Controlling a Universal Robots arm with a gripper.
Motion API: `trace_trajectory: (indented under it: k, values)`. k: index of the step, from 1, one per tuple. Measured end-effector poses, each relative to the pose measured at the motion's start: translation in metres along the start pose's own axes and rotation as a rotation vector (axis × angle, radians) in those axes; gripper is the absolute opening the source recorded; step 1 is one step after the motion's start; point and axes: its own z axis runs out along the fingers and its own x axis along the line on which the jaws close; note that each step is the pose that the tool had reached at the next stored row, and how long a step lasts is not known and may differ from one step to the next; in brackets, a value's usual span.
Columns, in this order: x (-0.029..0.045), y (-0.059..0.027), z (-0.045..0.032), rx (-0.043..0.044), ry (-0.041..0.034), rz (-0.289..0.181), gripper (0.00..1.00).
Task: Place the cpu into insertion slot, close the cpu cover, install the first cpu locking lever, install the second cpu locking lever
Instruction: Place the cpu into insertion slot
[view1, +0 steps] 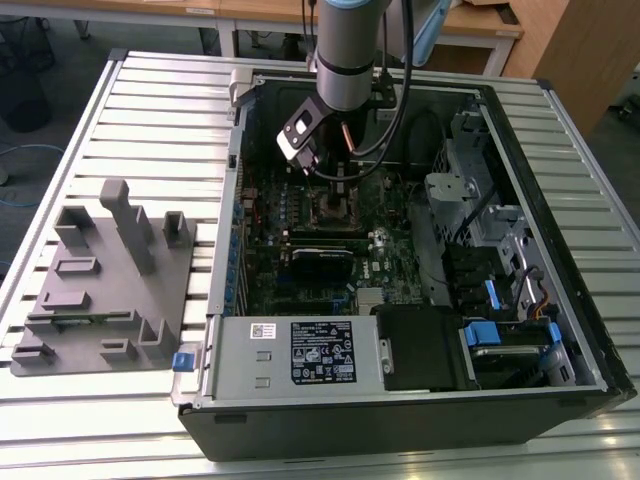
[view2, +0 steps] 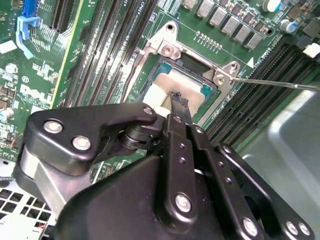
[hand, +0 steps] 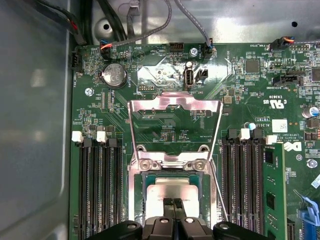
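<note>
I work on a ribbed aluminium table (view1: 150, 110), inside an open black tower case (view1: 400, 420) lying on its side. Steel walls and loose cables close in around the green motherboard (hand: 240, 90), so there is little room to swing.

The thin square silver cpu cover (hand: 175, 102) with its big window is hinged up off the small silver-rimmed insertion slot (hand: 135, 190). I judge it stiff but springy, best pushed on its free edge.

The small flat cpu (hand: 172, 189), pale silver-grey on top, lies in the slot between the black memory rows (hand: 97, 190). I'd judge it light, rigid and slick, fragile underneath, to be taken by its edges only.

A thin steel wire lever (view2: 270, 82) sticks out just beside the slot, unlatched; it looks bendy and easy to slip off.

My black gripper (hand: 174, 204) hangs right over the cpu, fingertips pressed together with nothing visible between them. Whether they touch its face I cannot tell.
</note>
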Motion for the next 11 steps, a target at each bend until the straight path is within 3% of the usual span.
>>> trace_trajectory:
  k: [11]
  values:
    - [-0.0003, -0.0003, 0.0046, 0.0006, -0.0011, 0.0, 0.1]
